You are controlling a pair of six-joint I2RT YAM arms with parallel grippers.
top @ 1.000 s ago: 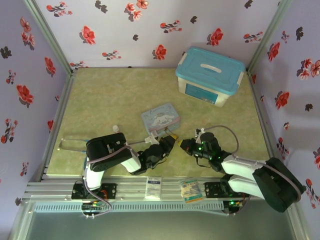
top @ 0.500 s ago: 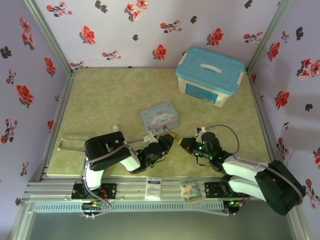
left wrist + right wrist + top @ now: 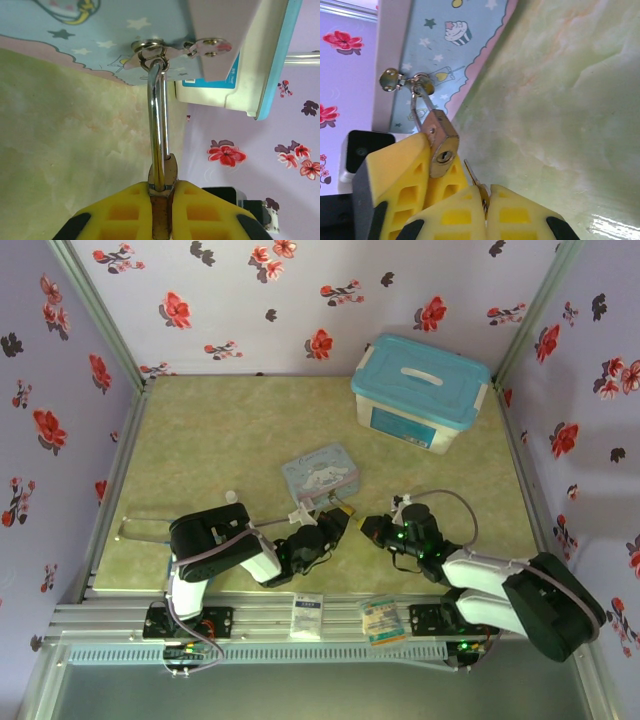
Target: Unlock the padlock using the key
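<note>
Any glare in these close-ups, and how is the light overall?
Left wrist view: a bright streak of glare runs down the shackle of the padlock. Right wrist view: the padlock and the key look sharp, and the table has a pale sheen at the lower right. Top view: even light, only soft shadows.

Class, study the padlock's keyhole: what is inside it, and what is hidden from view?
The keyhole of the padlock looks dark and empty; the key, pinched in the right end effector, ends just beside it. Anything deeper inside is hidden by the brass body.
</note>
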